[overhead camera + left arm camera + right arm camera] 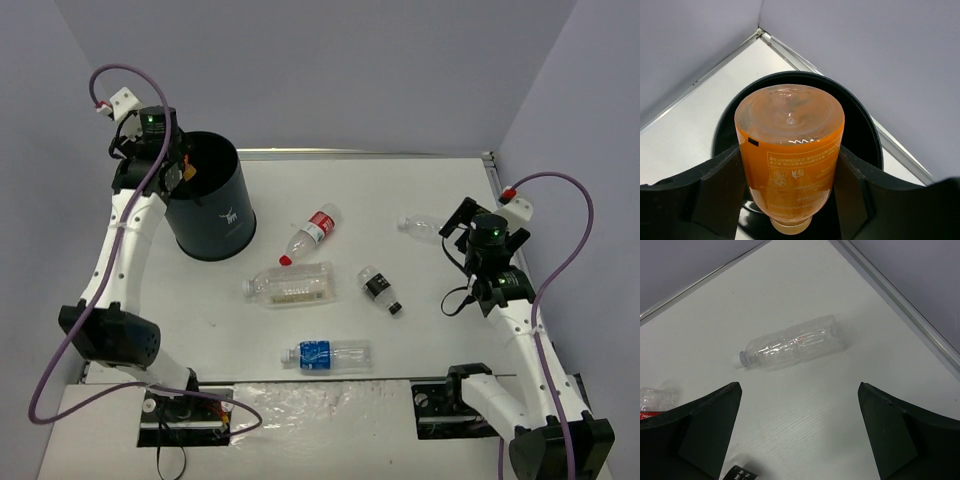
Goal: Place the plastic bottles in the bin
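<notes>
My left gripper (178, 170) hangs over the mouth of the dark bin (215, 225), shut on a squat orange bottle (790, 125) held base toward the camera, above the bin's rim (860, 115). On the table lie a red-label bottle (315, 230), a wide ribbed bottle (290, 285), a black-label bottle (378, 288), a blue-label bottle (328, 354) and a plain clear bottle (420, 227). My right gripper (799, 390) stands open just short of the plain clear bottle (795, 342), with nothing between its fingers.
A metal strip (360, 153) runs along the table's back edge and another along the right edge (497, 185), close to the plain clear bottle. Grey walls close in the back and both sides. The bin stands at the back left corner.
</notes>
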